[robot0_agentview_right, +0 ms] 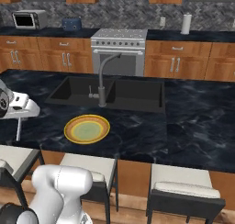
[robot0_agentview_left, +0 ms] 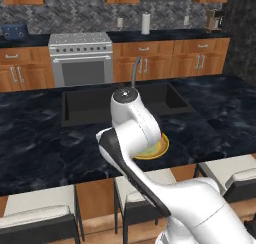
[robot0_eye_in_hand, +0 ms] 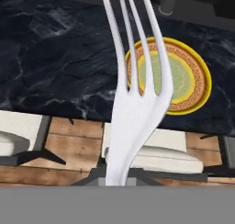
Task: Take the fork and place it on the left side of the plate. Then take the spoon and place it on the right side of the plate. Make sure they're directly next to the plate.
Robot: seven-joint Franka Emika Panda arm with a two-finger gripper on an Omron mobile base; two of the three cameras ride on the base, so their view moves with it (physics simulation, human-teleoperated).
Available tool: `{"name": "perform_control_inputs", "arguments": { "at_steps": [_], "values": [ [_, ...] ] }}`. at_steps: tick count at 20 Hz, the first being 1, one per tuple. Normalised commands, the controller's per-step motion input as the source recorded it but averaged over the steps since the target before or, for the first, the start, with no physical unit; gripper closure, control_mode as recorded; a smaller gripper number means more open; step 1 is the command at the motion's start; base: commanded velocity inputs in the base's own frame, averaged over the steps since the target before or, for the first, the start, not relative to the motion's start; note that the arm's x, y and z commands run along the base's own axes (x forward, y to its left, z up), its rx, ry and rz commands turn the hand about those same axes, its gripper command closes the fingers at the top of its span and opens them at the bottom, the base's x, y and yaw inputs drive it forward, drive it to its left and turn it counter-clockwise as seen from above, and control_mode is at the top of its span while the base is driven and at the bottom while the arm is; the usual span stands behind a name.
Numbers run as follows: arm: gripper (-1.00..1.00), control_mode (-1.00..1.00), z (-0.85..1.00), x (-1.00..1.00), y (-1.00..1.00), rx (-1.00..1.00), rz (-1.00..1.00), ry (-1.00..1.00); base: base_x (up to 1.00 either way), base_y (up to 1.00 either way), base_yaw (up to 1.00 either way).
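The fork (robot0_eye_in_hand: 137, 94) is a slim silver-white piece standing close to the lens in the hand view, tines pointing up the frame. My gripper (robot0_agentview_right: 19, 116) is shut on its handle. In the right base view the fork (robot0_agentview_right: 19, 129) hangs down as a thin line from the hand, above the counter's front edge and to the left of the plate. The plate (robot0_agentview_right: 86, 129), with a yellow rim, orange ring and pale green centre, lies on the dark counter in front of the sink. The arm covers most of the plate (robot0_agentview_left: 161, 149) in the left base view. The spoon is out of view.
A black sink (robot0_agentview_right: 128, 93) with a grey faucet (robot0_agentview_right: 102, 81) lies behind the plate. White-cushioned stools (robot0_agentview_right: 89, 170) stand along the counter's front edge. A stove (robot0_agentview_right: 118, 51) and wooden cabinets line the back wall.
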Motion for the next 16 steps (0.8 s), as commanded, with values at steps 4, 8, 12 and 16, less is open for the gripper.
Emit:
{"name": "perform_control_inputs", "arguments": {
  "at_steps": [4,8,12,16],
  "values": [
    [1.0,-1.0,-0.25,0.58,0.0,0.03,-0.06,0.06,0.0,0.0,0.0],
    [1.0,-1.0,-0.26,0.55,0.0,0.0,-0.04,0.01,0.0,0.0,0.0],
    [1.0,-1.0,-0.42,0.47,0.0,0.0,-0.01,0.0,0.0,0.0,0.0],
    [1.0,-1.0,-0.39,0.31,0.0,0.0,-0.03,0.0,0.0,0.0,0.0]
  ]
}}
